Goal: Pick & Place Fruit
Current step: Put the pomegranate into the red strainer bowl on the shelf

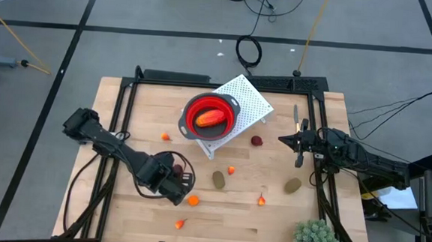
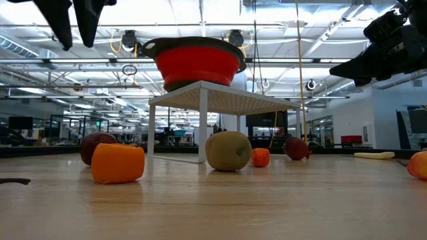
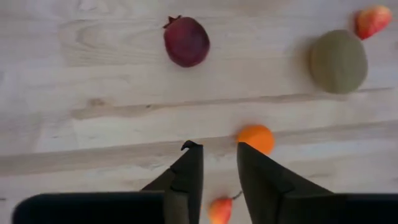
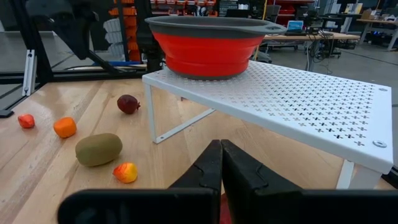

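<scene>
Left pincer (image 3: pixel 214 155) hovers narrowly parted, empty, above the small orange fruit (image 3: pixel 255 138) on the table (image 3: pixel 93 81); looks light, hard, rollable, so pinch its middle.

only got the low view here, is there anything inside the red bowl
observer: Yes, one long red-orange piece lies inside the red bowl.
operator: where's the left hand
observer: The left hand is open above the table, beside the orange ball, holding nothing.
operator: and the right one
observer: The right hand is shut, pointing at the white rack that the bowl stands on.
</scene>
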You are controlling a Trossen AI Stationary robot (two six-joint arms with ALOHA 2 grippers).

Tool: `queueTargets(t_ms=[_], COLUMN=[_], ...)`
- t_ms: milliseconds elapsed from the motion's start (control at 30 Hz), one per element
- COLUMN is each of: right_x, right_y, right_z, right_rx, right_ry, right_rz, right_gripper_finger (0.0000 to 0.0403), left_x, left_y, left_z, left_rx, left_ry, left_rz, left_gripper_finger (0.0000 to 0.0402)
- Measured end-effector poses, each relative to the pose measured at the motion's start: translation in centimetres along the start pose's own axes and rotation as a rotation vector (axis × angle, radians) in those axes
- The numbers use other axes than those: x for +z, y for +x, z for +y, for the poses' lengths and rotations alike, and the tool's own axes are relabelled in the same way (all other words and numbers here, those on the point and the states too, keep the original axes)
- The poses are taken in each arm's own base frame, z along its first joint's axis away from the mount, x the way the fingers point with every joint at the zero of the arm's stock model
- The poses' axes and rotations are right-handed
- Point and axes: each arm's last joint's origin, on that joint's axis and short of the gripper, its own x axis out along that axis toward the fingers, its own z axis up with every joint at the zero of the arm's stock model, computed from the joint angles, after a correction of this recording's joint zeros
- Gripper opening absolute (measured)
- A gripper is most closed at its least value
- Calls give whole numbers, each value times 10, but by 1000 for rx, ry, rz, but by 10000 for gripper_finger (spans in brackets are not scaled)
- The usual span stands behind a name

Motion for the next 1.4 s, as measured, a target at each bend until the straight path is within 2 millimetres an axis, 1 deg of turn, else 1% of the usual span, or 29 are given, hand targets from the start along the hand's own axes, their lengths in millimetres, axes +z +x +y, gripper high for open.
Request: queueTargets(t_ms=[300,500,633,767,1000,1133,1300,1400], right_x=[0,0,0,0,0,0,0,0], right_y=[0,0,0,0,0,0,0,0], right_z=[0,0,0,0,0,0,0,0], right_rx=[0,0,0,0,0,0,0,0], right_ry=[0,0,0,0,0,0,0,0], right_rz=[0,0,0,0,0,0,0,0], right_gripper_finger=[0,0,0,0,0,0,0,0], left_x=[1,1,1,1,13,23,37,44], left_y=[17,33,46,58,64,65,67,68], left_z=[6,11,15,16,12,7,3,0], left_rx=[36,53,49,27,19,-6,5,12], left_ry=[-41,-97,-116,-124,-127,-88,-45,-48], left_rz=[-19,-31,-36,-25,-44,-109,-121,-122], left_gripper_finger=[205,274,312,340,364,365,365,365])
